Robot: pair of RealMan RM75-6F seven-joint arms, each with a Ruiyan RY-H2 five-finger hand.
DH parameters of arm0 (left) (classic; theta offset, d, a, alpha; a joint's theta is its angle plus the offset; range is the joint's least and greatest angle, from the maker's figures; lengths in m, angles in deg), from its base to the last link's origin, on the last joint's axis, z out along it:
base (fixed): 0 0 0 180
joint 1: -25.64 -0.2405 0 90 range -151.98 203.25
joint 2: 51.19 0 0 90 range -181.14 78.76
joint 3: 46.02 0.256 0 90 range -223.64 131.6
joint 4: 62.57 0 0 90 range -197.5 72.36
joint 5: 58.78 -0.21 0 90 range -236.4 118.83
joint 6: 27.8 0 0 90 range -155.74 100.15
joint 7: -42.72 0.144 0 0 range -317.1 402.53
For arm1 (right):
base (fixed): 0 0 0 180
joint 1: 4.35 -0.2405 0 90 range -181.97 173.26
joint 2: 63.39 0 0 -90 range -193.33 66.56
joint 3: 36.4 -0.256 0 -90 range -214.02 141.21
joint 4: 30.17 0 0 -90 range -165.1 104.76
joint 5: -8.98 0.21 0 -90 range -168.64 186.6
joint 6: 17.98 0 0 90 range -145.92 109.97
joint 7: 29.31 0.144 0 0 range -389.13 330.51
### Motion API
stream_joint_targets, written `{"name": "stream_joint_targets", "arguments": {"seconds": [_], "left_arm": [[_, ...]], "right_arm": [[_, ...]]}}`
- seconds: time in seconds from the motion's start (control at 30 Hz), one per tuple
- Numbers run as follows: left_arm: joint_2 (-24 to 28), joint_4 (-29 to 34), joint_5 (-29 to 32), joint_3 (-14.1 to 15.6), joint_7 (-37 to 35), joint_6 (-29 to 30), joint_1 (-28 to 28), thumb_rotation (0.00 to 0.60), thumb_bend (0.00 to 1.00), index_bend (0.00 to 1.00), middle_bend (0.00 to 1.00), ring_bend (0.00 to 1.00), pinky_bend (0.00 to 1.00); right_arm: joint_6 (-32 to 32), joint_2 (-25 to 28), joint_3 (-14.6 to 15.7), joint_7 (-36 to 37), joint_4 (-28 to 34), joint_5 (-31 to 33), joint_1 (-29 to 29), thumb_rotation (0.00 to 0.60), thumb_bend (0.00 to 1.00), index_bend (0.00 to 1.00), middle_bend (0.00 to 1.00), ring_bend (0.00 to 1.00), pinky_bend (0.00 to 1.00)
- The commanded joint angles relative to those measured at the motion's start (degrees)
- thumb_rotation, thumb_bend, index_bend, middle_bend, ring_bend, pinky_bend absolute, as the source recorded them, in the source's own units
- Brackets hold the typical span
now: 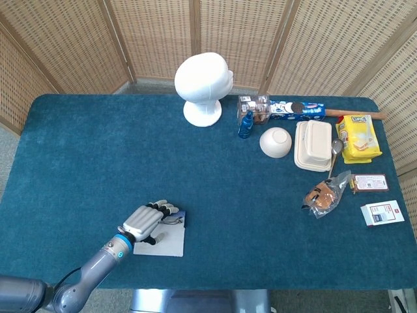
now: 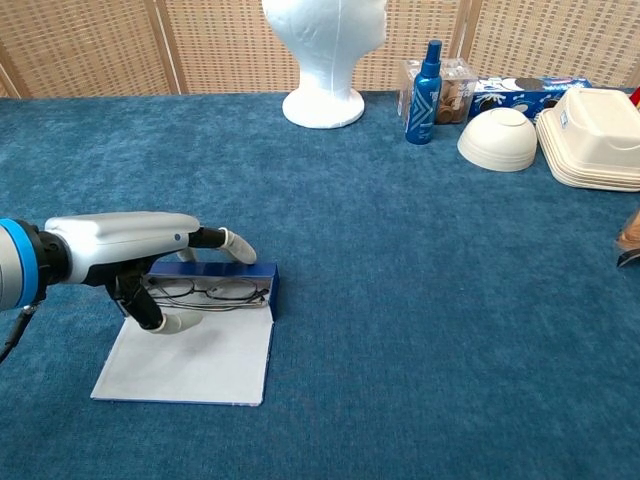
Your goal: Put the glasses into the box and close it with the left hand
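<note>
Fingers of the left hand (image 2: 130,255) stretch flat over the open box (image 2: 215,290), the thumb hanging below near the flap; whether anything is pinched I cannot tell. Glasses (image 2: 205,292) already lie inside the blue tray, near the table's (image 1: 78,150) front-left corner. The pale lid (image 2: 190,358) lies flat toward the front edge. Placing looks finished; pulling the open box toward the front edge appears to be the step in hand. Next, the hand must catch the lid's free edge and fold it over the tray. The right hand is out of sight.
</note>
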Motion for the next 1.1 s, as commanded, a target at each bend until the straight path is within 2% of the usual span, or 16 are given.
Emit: {"name": "stream_joint_targets", "arguments": {"seconds": [0.03, 1.1], "left_arm": [[-0.1, 0.2, -0.1, 0.1, -0.1, 0.0, -0.1, 0.600, 0.38, 0.14, 0.15, 0.07, 0.17], [-0.9, 3.9, -5.8, 3.4, 0.6, 1.7, -3.1, 0.600, 0.39, 0.14, 0.15, 0.07, 0.17]], "right_arm": [[0.0, 0.0, 0.0, 0.2, -0.1, 0.1, 0.0, 0.580, 0.39, 0.04, 0.17, 0.13, 0.28], [0.4, -0.3, 0.1, 1.0, -0.9, -0.4, 0.0, 0.580, 0.39, 0.04, 0.17, 0.13, 0.28]]}}
